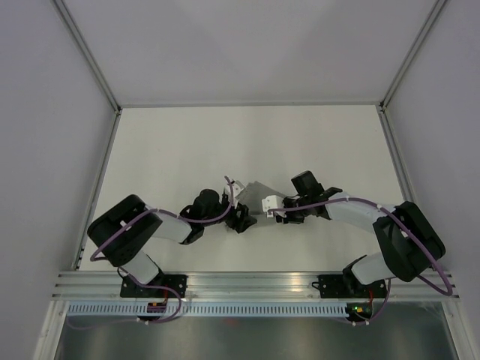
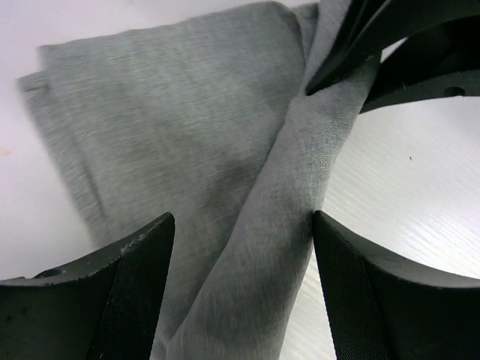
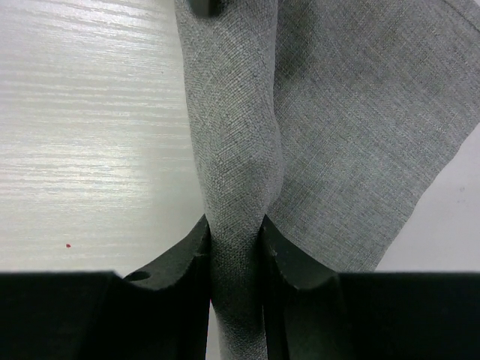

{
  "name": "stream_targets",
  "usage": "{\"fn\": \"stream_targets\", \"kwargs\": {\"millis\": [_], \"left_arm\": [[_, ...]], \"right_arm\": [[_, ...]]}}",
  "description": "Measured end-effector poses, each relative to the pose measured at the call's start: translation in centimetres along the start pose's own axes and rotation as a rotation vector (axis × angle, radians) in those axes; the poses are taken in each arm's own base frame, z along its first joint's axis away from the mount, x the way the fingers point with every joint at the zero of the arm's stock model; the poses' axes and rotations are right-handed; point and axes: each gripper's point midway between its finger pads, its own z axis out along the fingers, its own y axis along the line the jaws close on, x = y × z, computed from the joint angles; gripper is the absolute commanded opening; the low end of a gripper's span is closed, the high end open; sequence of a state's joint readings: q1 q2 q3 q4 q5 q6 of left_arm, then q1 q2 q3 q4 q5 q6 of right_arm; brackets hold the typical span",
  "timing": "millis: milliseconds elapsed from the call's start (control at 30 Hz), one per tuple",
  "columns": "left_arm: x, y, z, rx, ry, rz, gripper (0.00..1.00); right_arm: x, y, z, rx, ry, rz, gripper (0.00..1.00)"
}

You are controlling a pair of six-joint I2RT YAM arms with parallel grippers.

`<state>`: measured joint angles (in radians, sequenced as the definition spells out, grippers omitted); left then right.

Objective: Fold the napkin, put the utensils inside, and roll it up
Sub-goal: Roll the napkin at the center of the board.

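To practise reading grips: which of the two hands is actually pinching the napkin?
The right hand, clamped shut on the napkin; the left hand merely stands open around it.

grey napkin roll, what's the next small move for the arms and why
Probably draw the left fingers away from the rolled ridge of the mid-grey textured cloth napkin: they stand open astride it, the right fingers alone pinch it, and a wide flap lies unrolled.

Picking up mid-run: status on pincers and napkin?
Left pincer open, straddling the napkin. Right pincer shut on its rolled edge. Nothing in the way seen.
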<state>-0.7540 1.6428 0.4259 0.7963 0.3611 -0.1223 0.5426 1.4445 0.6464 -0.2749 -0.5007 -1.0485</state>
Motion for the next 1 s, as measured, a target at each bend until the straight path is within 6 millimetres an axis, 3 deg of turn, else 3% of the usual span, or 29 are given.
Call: {"fn": "stream_targets", "kwargs": {"millis": [100,233,333,400,567,667,800,900,1000], "left_arm": [[-1.5,1.2,-1.4,-0.111,-0.063,-0.032,0.85],[-5.8,2.0,-3.2,-0.214,-0.198,-0.119,0.84],[-8.4,1.0,-4.6,-0.210,-0.272,-0.214,0.87],[-9.8,0.0,-5.7,-0.189,-0.310,-0.266,0.99],[-12.7,-1.6,-9.3,-0.171,-0.443,-0.464,1.00],[-12.8,-1.7,-11.6,-0.176,-0.522,-0.567,1.00],[-10.4,-1.9,-13.8,-0.164,-0.582,-0.613,1.00],[-9.6,-1.4,-13.8,-0.203,-0.553,-0.593,0.99],[-9.0,-1.2,-12.2,-0.267,-0.443,-0.520,0.91]], "right_arm": [[0.2,-0.2,0.0,-0.014,0.012,0.018,0.12],[0.6,-0.6,0.0,-0.037,0.022,0.050,0.11],[1.0,-1.1,-0.2,-0.039,0.025,0.078,0.11],[1.2,-1.4,-0.3,-0.038,0.028,0.093,0.11],[1.4,-1.6,-0.3,-0.048,0.034,0.121,0.11],[1.4,-1.8,-0.3,-0.057,0.040,0.147,0.11],[1.4,-1.9,-0.2,-0.067,0.047,0.165,0.10],[1.4,-2.0,-0.2,-0.080,0.053,0.178,0.10],[1.5,-2.0,-0.2,-0.106,0.055,0.198,0.10]]}}
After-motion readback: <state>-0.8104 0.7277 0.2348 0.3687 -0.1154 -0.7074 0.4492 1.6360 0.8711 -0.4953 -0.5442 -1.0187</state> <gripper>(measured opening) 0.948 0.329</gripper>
